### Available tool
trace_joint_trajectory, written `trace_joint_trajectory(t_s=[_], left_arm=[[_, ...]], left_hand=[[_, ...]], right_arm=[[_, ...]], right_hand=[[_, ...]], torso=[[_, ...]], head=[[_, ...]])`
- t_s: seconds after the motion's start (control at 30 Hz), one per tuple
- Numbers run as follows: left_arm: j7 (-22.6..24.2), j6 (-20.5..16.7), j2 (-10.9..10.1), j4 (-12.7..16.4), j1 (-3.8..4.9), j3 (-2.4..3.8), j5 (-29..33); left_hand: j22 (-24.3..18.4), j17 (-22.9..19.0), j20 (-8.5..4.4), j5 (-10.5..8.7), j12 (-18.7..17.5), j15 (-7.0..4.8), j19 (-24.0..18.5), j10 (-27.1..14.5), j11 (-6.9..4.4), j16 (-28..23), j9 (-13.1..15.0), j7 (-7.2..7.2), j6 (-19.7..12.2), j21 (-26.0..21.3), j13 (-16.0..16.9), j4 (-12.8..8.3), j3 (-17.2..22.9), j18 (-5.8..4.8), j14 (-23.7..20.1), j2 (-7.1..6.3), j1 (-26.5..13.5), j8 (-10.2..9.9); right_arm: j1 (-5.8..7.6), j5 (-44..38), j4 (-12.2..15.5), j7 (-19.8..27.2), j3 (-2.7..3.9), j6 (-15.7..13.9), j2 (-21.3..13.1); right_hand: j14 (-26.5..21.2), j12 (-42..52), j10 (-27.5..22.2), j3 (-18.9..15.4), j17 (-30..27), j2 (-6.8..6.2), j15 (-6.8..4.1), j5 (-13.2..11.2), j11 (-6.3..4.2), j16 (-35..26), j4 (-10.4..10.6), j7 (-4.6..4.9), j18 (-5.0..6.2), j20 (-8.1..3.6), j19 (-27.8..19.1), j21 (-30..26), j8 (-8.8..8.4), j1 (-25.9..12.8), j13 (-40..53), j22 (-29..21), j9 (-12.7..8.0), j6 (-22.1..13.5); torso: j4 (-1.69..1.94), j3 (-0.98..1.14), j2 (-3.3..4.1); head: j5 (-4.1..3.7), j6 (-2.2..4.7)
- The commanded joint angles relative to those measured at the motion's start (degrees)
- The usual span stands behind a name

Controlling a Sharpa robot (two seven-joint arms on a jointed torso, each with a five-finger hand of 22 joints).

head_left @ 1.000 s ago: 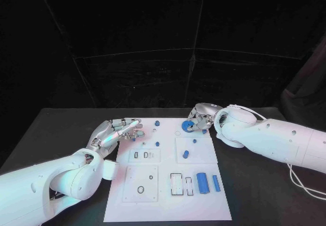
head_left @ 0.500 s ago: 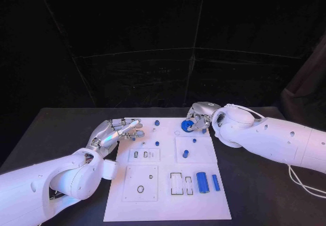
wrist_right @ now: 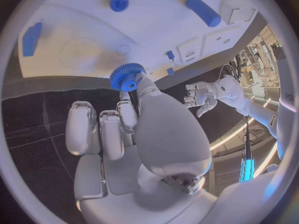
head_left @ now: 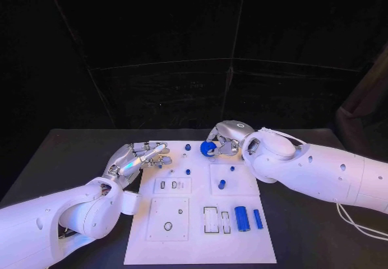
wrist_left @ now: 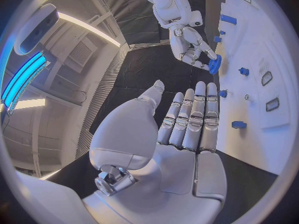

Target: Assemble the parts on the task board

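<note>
Where the white task board lies nearest the robot, two blue cylinders are seen side by side on its right half, beside narrow rectangular slots, with a ring-shaped recess on the left panel. Further up the board a short blue peg is set upright, and smaller blue pegs are dotted beyond it. At the board's left edge the left hand is held released – its fingers are stretched out straight and close together with the palm bare, as the left wrist view shows plainly. Toward the far end of the board a blue gear – a toothed disc with a raised hub – is pinched at the fingertips of the right hand; it is held just above the board's far edge, near a faint round recess. From the head view only a small part of the gear is covered by the fingers, but whether it touches the board cannot be made out. The smallest parts are too small for their shapes to be told.
</note>
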Motion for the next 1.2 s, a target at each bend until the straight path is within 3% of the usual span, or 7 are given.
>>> trace_joint_trajectory(t_s=[0.03, 0.13, 0.27, 0.63, 0.9, 1.2], left_arm=[[0.14, 0.51, 0.09, 0.08, 0.08, 0.04, -0.07], [0.12, 0.52, 0.24, -0.01, 0.08, 0.04, -0.07], [0.12, 0.54, 0.35, -0.08, 0.08, 0.05, -0.07], [0.12, 0.59, 0.57, -0.28, 0.08, 0.05, -0.07], [0.08, 0.69, 0.62, -0.35, 0.08, 0.05, -0.07], [0.06, 0.77, 0.69, -0.46, 0.08, 0.05, -0.07]], left_hand=[[-0.07, -0.05, 0.18, 0.22, -0.29, 0.02, 0.27, 0.02, 0.13, -0.33, -0.02, 0.53, 0.25, -0.34, -0.04, -0.46, -0.03, 0.81, -0.11, 0.05, 0.29, -0.16], [-0.08, -0.04, 0.18, 0.21, -0.31, 0.02, 0.28, 0.03, 0.13, -0.35, -0.02, 0.52, 0.26, -0.35, -0.04, -0.5, -0.02, 0.81, -0.1, 0.06, 0.32, -0.17], [-0.08, -0.04, 0.18, 0.21, -0.31, 0.02, 0.28, 0.03, 0.13, -0.35, -0.02, 0.52, 0.26, -0.35, -0.04, -0.5, -0.02, 0.81, -0.1, 0.06, 0.32, -0.17], [-0.08, -0.04, 0.18, 0.21, -0.31, 0.02, 0.28, 0.03, 0.13, -0.35, -0.02, 0.52, 0.26, -0.35, -0.04, -0.5, -0.02, 0.81, -0.1, 0.06, 0.32, -0.17], [-0.08, -0.04, 0.18, 0.21, -0.31, 0.02, 0.28, 0.03, 0.13, -0.35, -0.02, 0.52, 0.26, -0.35, -0.04, -0.5, -0.02, 0.81, -0.1, 0.06, 0.32, -0.17], [-0.08, -0.04, 0.18, 0.21, -0.31, 0.02, 0.28, 0.03, 0.13, -0.35, -0.02, 0.52, 0.26, -0.35, -0.04, -0.5, -0.02, 0.81, -0.1, 0.06, 0.32, -0.17]], right_arm=[[0.12, -2.43, 0.31, -0.64, 0.04, -4.11, 1.64], [0.12, -2.8, -0.33, -0.91, 0.04, -4.42, 3.65], [0.12, -3.06, -1.31, -0.93, 0.03, -3.95, 5.53], [-0.02, -3.09, -5.95, -1.14, -0.28, 0.83, 10.9], [-0.05, -3.28, -8.02, -1.34, -0.34, 2.74, 12.46], [-0.06, -3.44, -8.58, -1.2, -0.38, 4.73, 13.38]], right_hand=[[3.91, -0.32, 1.65, 0.2, 3.84, -0.7, -0.27, -0.24, -1.38, 0.37, 0.75, -1.28, -0.96, -0.12, 0.39, 0.32, -0.31, -1.15, 0.26, 0.07, 0.2, 2.48], [3.91, -0.32, 1.66, 0.24, 3.83, -0.77, -0.27, -0.3, -1.37, 0.36, 0.82, -1.28, -0.96, -0.12, 0.39, 0.32, -0.34, -1.28, 0.28, 0.08, 0.19, 2.48], [3.9, -0.39, 1.63, 0.26, 3.77, -0.8, -0.27, -0.32, -1.37, 0.34, 0.85, -1.27, -0.95, -0.11, 0.36, 0.3, -0.36, -1.34, 0.23, 0.03, 0.18, 2.47], [3.83, -0.79, 1.44, 0.56, 3.47, -1.13, -0.2, -0.55, -1.24, 0.2, 0.9, -1.08, -0.95, -0.07, 0.35, 0.3, -0.85, -1.63, 0.01, 0.06, 0.04, 1.92], [3.77, -1.44, 1.05, 0.7, 3.25, -1.68, -0.02, -0.95, -1.02, 0.08, 1.02, -0.85, -0.94, 0.06, 0.24, 0.24, -1.3, -2.22, -0.39, -0.03, -0.03, 1.47], [3.76, -2.08, 0.66, 0.42, 3.26, -2.87, 0.21, -1.11, -0.78, 0.04, 1.17, -0.63, -0.91, 0.28, 0.1, 0.16, -1.86, -3.34, -0.7, -0.13, -0.05, 0.93]], torso=[[0.13, -0.03, 0.04], [-0.05, 0.02, 0.08], [-0.01, 0.04, 0.07], [-0.02, 0.08, 0.06], [-0.09, 0.11, 0.07], [-0.1, 0.12, 0.05]], head=[[0.19, 0.06], [0.35, 0.01], [0.4, -0.16], [0.79, -0.5], [0.9, -0.68], [0.89, -0.9]])
